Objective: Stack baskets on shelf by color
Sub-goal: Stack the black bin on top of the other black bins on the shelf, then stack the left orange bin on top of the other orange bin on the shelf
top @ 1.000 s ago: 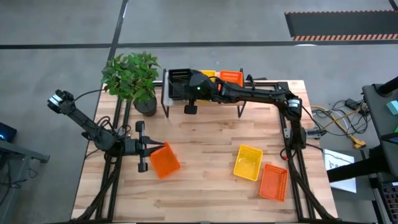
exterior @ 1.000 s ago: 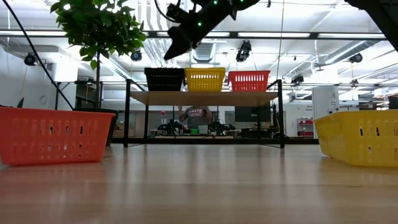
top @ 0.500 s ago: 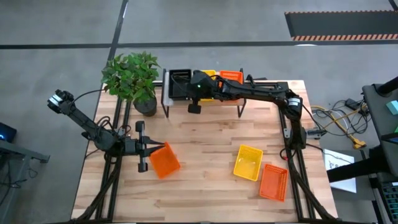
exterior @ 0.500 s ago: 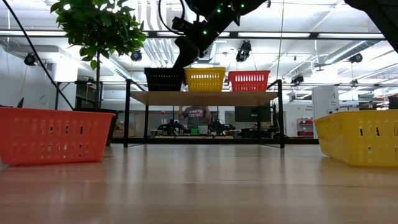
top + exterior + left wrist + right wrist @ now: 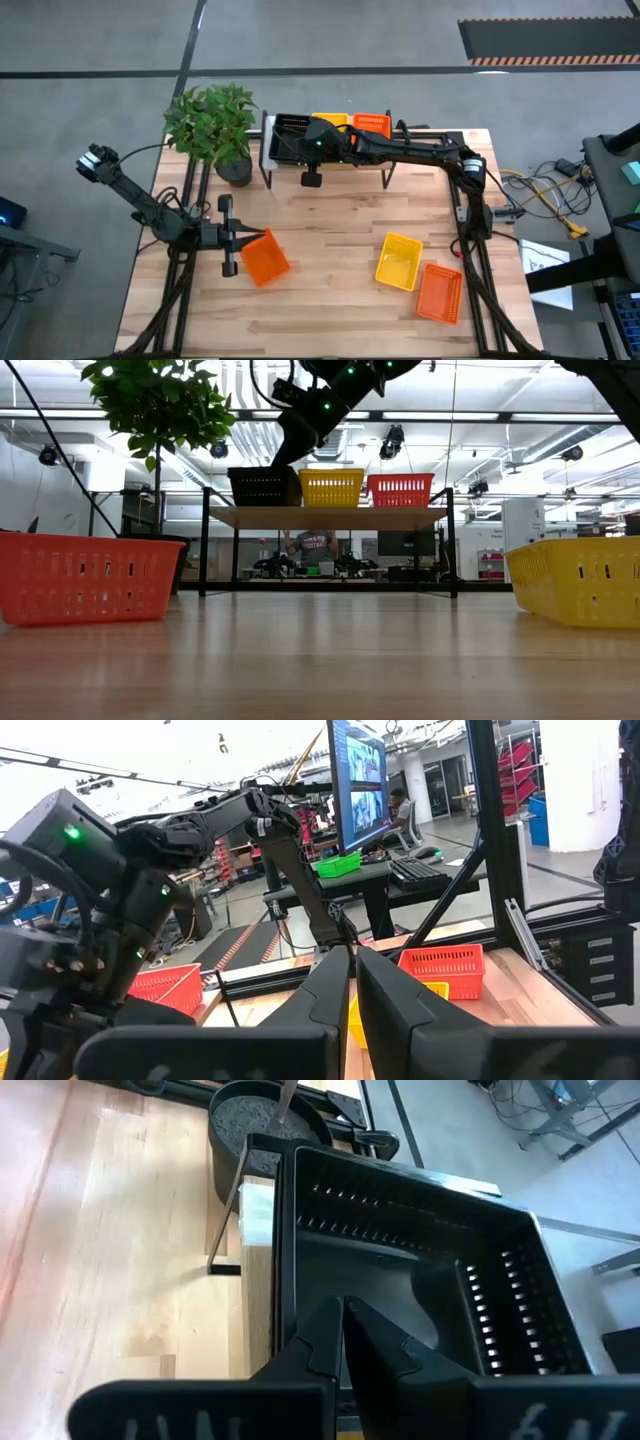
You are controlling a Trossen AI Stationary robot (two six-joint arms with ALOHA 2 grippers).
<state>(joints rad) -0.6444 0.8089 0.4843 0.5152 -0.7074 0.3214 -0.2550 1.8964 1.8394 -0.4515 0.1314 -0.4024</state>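
The shelf (image 5: 330,517) stands at the table's far edge and carries a black basket (image 5: 288,128) at its left, a yellow basket (image 5: 330,487) in the middle and an orange basket (image 5: 400,490) at its right. My right gripper (image 5: 341,1315) is shut and dips into the black basket. Another orange basket (image 5: 264,260) rests on the table at the near left. My left gripper (image 5: 250,238) hangs shut above that basket's far left corner and touches nothing. A yellow basket (image 5: 398,260) and an orange basket (image 5: 440,292) lie at the near right. My right gripper's shut fingers (image 5: 285,448) slant down from the table's right side into the black basket, just behind its top rim (image 5: 270,468). The rim hides the tips, so I cannot tell whether they press a wall or the floor. The basket stands on the shelf board.
A potted plant (image 5: 215,125) stands at the far left, close beside the shelf's left end. Bare wooden table (image 5: 330,220) lies between the shelf and the loose baskets. My right arm (image 5: 410,150) stretches along the shelf over the yellow and orange baskets.
My right gripper has barely moved, staying shut. The black basket has shifted a little.
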